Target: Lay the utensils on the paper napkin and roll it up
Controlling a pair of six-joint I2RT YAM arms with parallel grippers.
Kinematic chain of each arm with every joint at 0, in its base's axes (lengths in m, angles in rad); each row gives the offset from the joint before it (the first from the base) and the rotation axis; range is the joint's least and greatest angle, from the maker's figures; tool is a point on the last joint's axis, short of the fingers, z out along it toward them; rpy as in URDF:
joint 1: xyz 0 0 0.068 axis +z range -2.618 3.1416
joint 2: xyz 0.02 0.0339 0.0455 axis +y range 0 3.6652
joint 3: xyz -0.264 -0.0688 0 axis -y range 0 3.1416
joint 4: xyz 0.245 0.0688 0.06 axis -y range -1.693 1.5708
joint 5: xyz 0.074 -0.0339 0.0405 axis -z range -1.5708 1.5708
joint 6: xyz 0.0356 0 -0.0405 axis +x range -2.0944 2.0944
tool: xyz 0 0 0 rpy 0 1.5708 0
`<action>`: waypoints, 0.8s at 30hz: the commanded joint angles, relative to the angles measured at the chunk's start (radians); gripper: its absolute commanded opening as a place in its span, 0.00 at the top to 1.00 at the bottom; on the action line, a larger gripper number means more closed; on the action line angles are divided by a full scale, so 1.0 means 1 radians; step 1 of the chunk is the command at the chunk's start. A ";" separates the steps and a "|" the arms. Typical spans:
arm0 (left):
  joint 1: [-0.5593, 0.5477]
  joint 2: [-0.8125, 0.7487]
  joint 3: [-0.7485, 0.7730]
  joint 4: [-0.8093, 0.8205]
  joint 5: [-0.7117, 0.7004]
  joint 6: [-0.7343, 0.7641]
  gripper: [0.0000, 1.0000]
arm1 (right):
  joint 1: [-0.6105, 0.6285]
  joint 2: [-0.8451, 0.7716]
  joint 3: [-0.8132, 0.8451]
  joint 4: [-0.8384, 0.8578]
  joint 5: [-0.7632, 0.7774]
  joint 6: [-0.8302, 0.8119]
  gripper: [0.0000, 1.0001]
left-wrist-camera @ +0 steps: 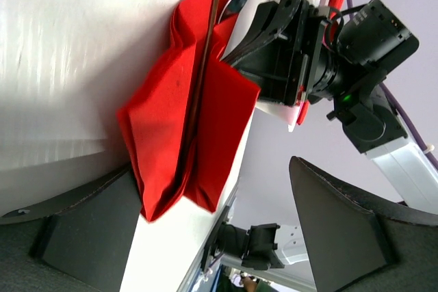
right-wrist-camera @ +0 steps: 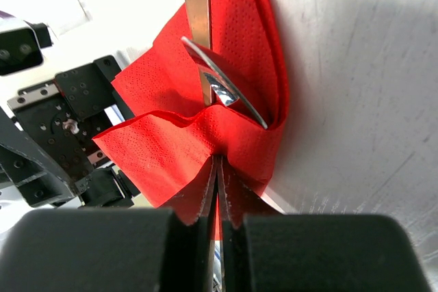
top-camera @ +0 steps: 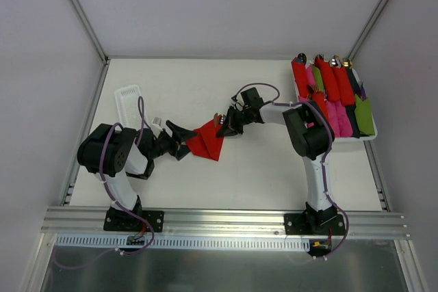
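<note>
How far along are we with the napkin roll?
Done: the utensils lie on the napkin, whose sides are folded up over them. In hand: the right gripper pinches the napkin's fold; the left gripper is open at the other end. Left: rolling it up; it is only loosely folded.

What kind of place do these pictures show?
Probably a robot test bench, not a dining room: a white table boxed in by plain walls, robot arms bolted to an aluminium rail, and a tray of rolled napkin bundles.

Left hand (top-camera: pixel 185 143) spread, right hand (right-wrist-camera: pixel 217 182) pinched closed
</note>
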 commanded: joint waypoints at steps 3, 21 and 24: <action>-0.006 0.060 0.059 0.363 0.013 0.005 0.16 | 0.011 0.018 0.007 -0.073 0.056 -0.032 0.98; -0.018 0.008 0.059 0.302 0.042 -0.020 0.58 | 0.017 0.017 0.013 -0.086 0.067 -0.048 0.98; -0.030 -0.011 0.061 0.266 0.045 -0.009 0.65 | 0.019 0.017 0.015 -0.091 0.068 -0.055 0.98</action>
